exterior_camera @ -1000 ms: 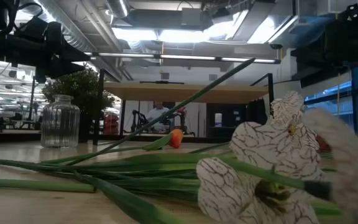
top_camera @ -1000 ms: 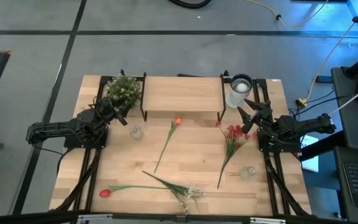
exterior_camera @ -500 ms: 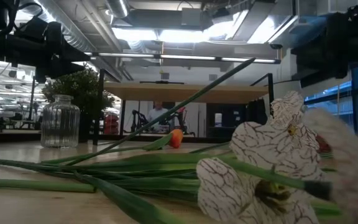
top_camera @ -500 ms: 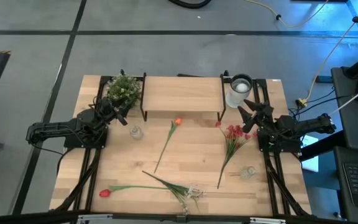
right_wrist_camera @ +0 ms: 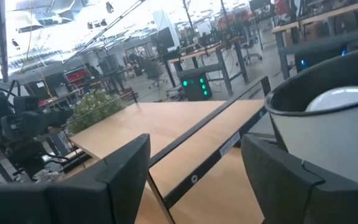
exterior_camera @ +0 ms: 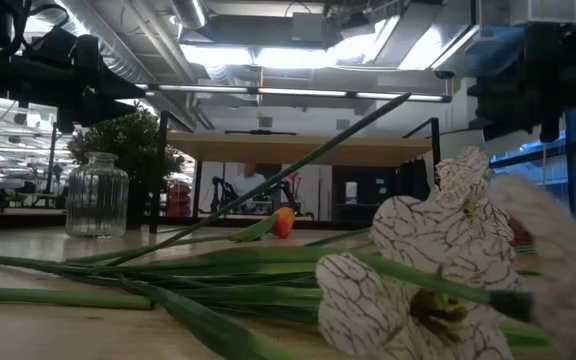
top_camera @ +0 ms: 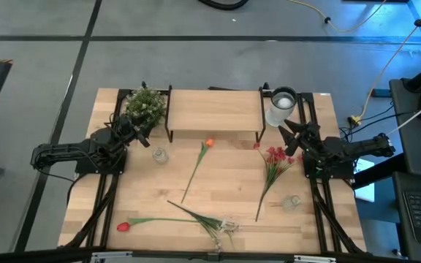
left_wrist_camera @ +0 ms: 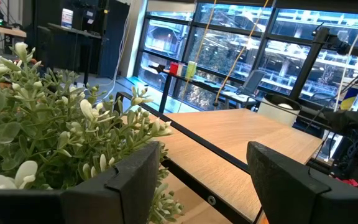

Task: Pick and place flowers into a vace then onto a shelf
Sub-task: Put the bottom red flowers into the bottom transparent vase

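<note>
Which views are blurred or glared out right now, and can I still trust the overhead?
Low view: the white-blossom sprig fills the foreground, its right side blurred; ceiling lights glare. Right wrist view: the white vase is close and soft-edged. High view: evenly lit, flowers sharp enough to trust.

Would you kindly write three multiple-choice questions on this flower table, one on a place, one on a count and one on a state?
1. Where does the orange tulip lie?
A. On the tabletop in front of the low light-wood shelf
B. On top of the shelf
C. Inside a vase

2. How many small clear glass jars stand on the tabletop?
A. None
B. Two
C. Four

3. How is the right gripper?
A. Shut on the red blossom spray
B. Open, holding nothing
C. Shut on the orange tulip

Answers: 1 A, the bloom rests on bare wood just below the shelf edge. 2 B, one sits by the left arm, one by the right. 3 B, its fingers stand apart with nothing between.
</note>
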Robot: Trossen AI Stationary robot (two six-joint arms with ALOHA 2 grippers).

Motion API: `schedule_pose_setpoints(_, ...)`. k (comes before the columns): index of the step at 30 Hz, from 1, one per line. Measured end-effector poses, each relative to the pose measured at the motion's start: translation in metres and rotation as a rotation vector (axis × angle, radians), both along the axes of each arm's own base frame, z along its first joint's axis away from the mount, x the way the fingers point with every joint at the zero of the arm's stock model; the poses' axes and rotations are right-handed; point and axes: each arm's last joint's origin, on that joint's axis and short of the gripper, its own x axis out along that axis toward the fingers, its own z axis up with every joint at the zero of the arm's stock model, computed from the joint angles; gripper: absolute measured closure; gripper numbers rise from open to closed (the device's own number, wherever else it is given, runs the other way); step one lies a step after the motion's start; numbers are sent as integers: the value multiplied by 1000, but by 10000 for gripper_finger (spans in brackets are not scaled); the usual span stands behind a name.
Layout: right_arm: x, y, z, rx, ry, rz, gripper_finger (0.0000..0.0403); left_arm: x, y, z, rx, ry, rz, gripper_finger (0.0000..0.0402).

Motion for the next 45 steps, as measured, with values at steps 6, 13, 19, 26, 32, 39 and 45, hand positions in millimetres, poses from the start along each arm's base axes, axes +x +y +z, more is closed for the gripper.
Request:
schedule_pose_setpoints(6, 0, 0, 0, 7, -5, 1, 148, 0, 0, 1, 1, -8, 0, 166)
schedule_pose_setpoints(13, 0, 0, 0, 7, -5, 1, 148, -1, 1, 1, -1, -8, 30, 166)
schedule_pose_setpoints(19, 0, 0, 0, 49, -46, 6, 148, -1, 1, 1, -4, -8, 59, 166)
schedule_pose_setpoints(26, 1, 2, 8, 63, -142, 123, 148, -1, 1, 1, -4, -8, 60, 166)
schedule_pose_setpoints(32, -3, 3, 33, 52, -188, 172, 148, -1, 1, 1, -4, -8, 60, 166)
schedule_pose_setpoints(39, 3, 4, 89, -11, -79, 181, 148, -1, 1, 1, -4, -8, 60, 166)
schedule_pose_setpoints(45, 27, 10, 150, 83, 54, 187, 148, -2, 2, 0, -6, -7, 78, 166)
